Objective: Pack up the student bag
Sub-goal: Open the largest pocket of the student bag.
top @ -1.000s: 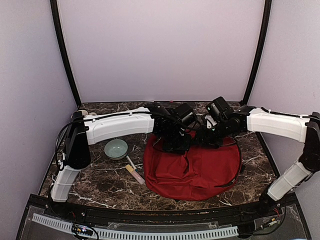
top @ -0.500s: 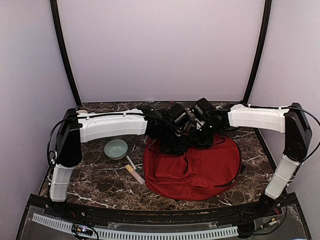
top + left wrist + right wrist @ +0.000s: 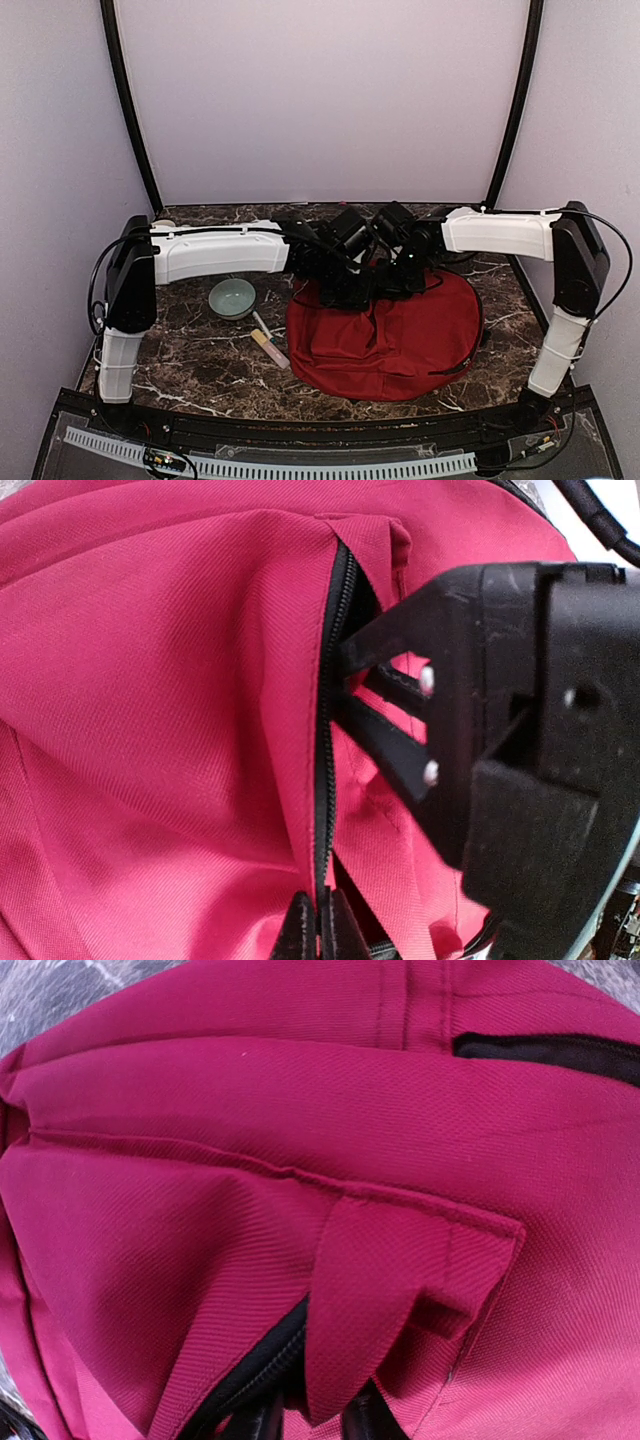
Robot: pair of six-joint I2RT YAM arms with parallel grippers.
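The student bag point(image 3: 395, 335) is a dark-red backpack lying flat at the table's middle. It fills the left wrist view point(image 3: 150, 730) and the right wrist view point(image 3: 300, 1110). My left gripper point(image 3: 345, 288) is at the bag's far left edge, its fingertips point(image 3: 320, 932) shut on the black zipper edge point(image 3: 330, 680). My right gripper point(image 3: 402, 277) is close beside it at the bag's far edge. It shows in the left wrist view point(image 3: 350, 675) with its fingers at the zipper opening. In its own view its fingers point(image 3: 365, 1422) are closing on a red fabric flap point(image 3: 390, 1280) by the zipper.
A pale green bowl point(image 3: 232, 297) stands left of the bag. A pen and a small tan stick point(image 3: 268, 345) lie between the bowl and the bag. The two wrists nearly touch over the bag's far edge. Black frame posts stand at the back corners.
My right arm has lowered its gripper a little beside the left gripper. The left gripper has stayed on the bag's far edge.
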